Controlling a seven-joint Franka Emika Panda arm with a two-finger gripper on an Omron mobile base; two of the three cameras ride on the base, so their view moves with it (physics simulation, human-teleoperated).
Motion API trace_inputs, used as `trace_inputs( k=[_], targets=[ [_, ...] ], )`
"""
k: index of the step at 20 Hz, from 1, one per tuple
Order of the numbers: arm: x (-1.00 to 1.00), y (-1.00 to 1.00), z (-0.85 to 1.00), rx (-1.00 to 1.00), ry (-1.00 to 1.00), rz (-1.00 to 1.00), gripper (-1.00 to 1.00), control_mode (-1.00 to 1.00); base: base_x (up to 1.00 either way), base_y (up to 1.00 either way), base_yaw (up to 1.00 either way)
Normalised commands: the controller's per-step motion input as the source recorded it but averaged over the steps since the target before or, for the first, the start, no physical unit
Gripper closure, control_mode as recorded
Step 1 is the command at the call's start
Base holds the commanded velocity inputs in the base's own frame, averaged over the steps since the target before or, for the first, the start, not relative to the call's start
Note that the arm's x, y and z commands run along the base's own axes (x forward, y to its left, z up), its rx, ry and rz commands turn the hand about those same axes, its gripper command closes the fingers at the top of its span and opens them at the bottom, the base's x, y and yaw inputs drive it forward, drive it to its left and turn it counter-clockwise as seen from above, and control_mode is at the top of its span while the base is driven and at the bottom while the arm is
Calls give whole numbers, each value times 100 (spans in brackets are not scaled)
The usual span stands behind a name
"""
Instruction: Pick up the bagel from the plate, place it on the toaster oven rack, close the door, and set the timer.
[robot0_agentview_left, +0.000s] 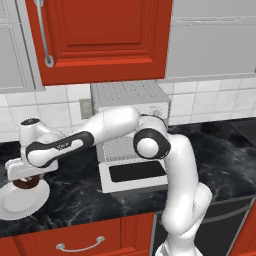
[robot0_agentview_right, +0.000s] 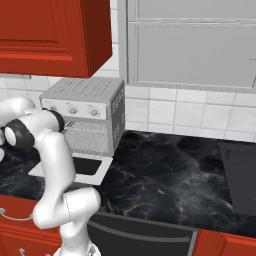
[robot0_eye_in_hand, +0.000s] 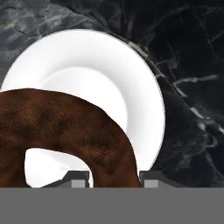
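Hand view shows the hand (robot0_eye_in_hand: 111, 179) with its finger tips astride one side of the bagel (robot0_eye_in_hand: 65, 127) over the plate (robot0_eye_in_hand: 144, 87) (gripping, apparently), so the pick-up is underway; next, carry it to the toaster oven rack (robot0_agentview_left: 117, 148) beyond the plate.

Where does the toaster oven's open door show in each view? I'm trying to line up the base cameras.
Left base view: the door lies flat on the black counter, centre frame, partly behind the white arm.
Right base view: the door lies at left centre, below the toaster oven, partly hidden by the arm.
Hand view: not in it.
Shared landmark: the toaster oven against the tiled wall.
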Motion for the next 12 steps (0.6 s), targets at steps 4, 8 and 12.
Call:
trace_inputs(
  k=[4, 8, 12],
  targets=[
    [-3, -99, 66, 0, 1, -5, 100, -100, 0, 0, 0],
    [-8, -100, 35, 1, 6, -5, 100, -100, 0, 0, 0],
    [-7, -100, 5, 0, 3, -5, 100, -100, 0, 0, 0]
  ],
)
